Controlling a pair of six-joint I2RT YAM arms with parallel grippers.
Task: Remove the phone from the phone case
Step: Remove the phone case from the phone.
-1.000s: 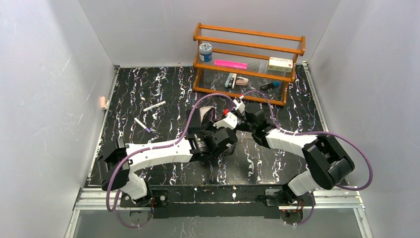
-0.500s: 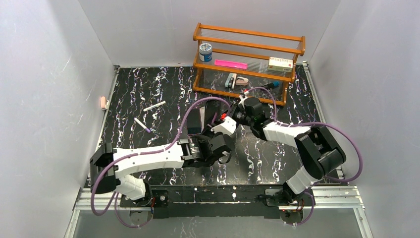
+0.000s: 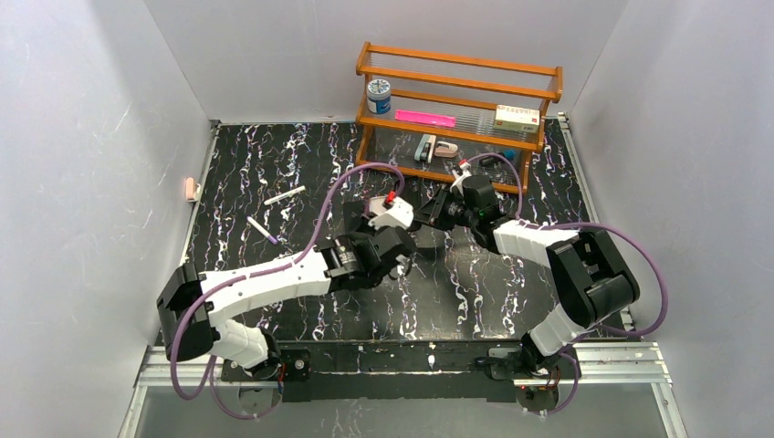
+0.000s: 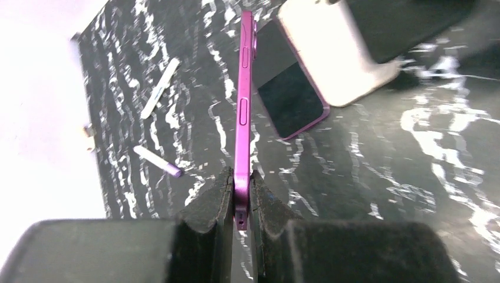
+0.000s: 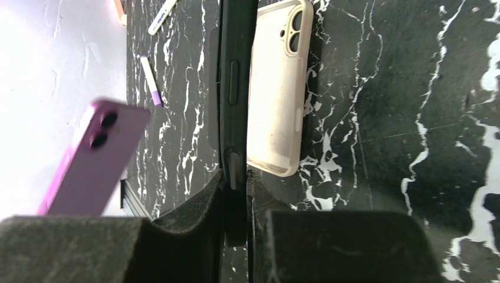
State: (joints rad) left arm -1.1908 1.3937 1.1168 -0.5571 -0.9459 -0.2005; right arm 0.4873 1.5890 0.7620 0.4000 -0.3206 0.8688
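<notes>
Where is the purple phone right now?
In the left wrist view, the purple phone is pinched edge-on in the left gripper, with a white case lying to its right.

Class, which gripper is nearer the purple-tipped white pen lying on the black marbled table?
Left. The left gripper, clamping the purple phone, hangs on the same side as the purple-tipped white pen; the right gripper, holding the black phone case, is farther off, beyond the left one.
</notes>
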